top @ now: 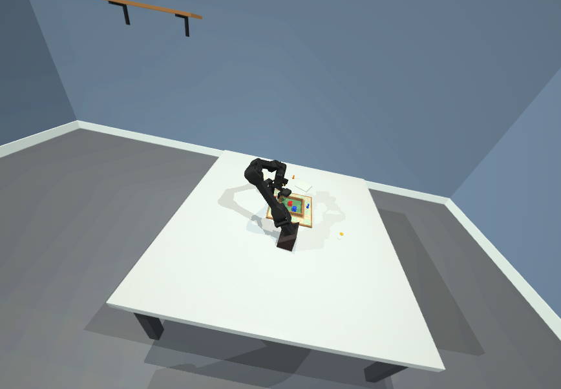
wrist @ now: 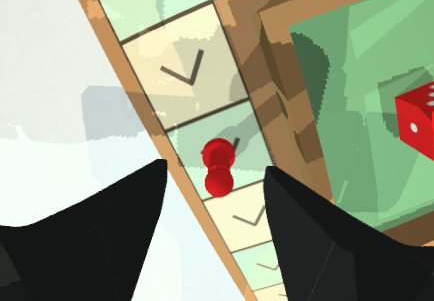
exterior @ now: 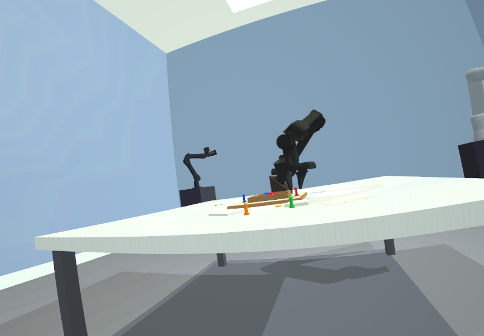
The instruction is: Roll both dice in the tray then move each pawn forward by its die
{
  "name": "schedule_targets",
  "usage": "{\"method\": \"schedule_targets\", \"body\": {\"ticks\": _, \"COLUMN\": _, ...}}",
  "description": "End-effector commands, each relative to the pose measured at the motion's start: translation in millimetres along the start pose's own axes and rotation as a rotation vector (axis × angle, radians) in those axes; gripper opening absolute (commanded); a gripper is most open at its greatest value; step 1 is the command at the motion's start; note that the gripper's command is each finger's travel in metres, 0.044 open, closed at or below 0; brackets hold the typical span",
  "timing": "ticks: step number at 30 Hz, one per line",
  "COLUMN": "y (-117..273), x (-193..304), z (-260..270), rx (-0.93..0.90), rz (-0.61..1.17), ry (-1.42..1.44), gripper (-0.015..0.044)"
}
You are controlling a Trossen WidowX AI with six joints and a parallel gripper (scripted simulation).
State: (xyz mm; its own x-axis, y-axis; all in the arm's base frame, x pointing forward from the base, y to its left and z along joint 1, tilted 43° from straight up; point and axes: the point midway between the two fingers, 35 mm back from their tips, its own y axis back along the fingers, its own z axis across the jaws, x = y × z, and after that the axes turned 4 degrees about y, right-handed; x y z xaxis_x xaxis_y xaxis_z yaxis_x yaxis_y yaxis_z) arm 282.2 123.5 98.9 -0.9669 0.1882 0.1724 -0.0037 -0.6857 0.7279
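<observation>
My gripper [wrist: 216, 172] [exterior: 295, 187] is open and empty, pointing down above the red pawn [wrist: 219, 167] [exterior: 296, 191]. In the wrist view the pawn stands between the fingertips, on a green arrow square of the board [wrist: 145, 57] [top: 308, 221] [exterior: 254, 205]. The red die [wrist: 417, 125] [top: 290, 203] and the blue die [top: 294, 209] [exterior: 266, 193] lie in the green-floored tray [top: 302, 207] [exterior: 266, 198]. The red die's top is cut off in the wrist view, so its number cannot be read. The blue die's number is too small to read. The blue pawn [top: 307, 205] [exterior: 243, 198] stands on the board's other side.
An orange pawn [exterior: 246, 209] [top: 293, 177] and a green pawn [exterior: 291, 202] stand off the board. A white flat block [top: 303, 185] [exterior: 224, 213], a yellow disc [exterior: 277, 205] and a pale sheet [exterior: 348, 199] lie nearby. Another yellow piece [top: 341, 233] lies beyond the blue pawn's side.
</observation>
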Motion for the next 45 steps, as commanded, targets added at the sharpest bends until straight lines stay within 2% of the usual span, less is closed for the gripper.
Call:
{"method": "schedule_targets", "body": {"ticks": 1, "y": -9, "x": 2, "z": -2, "rx": -0.001, "rz": 0.011, "ry": -0.012, "gripper": 0.0200}}
{"method": "schedule_targets", "body": {"ticks": 7, "y": -16, "x": 3, "z": -1, "rx": -0.002, "rz": 0.011, "ry": -0.012, "gripper": 0.0200}}
{"method": "schedule_targets", "body": {"ticks": 13, "y": -16, "x": 3, "z": -1, "rx": -0.002, "rz": 0.011, "ry": -0.012, "gripper": 0.0043}}
{"method": "schedule_targets", "body": {"ticks": 19, "y": -16, "x": 3, "z": -1, "rx": -0.002, "rz": 0.011, "ry": -0.012, "gripper": 0.0003}}
{"method": "schedule_targets", "body": {"ticks": 24, "y": -7, "x": 1, "z": -2, "rx": 0.001, "rz": 0.009, "ry": -0.012, "gripper": 0.0000}}
{"method": "schedule_targets", "body": {"ticks": 45, "y": 111, "x": 6, "z": -3, "rx": 0.004, "rz": 0.011, "ry": -0.014, "gripper": 0.0000}}
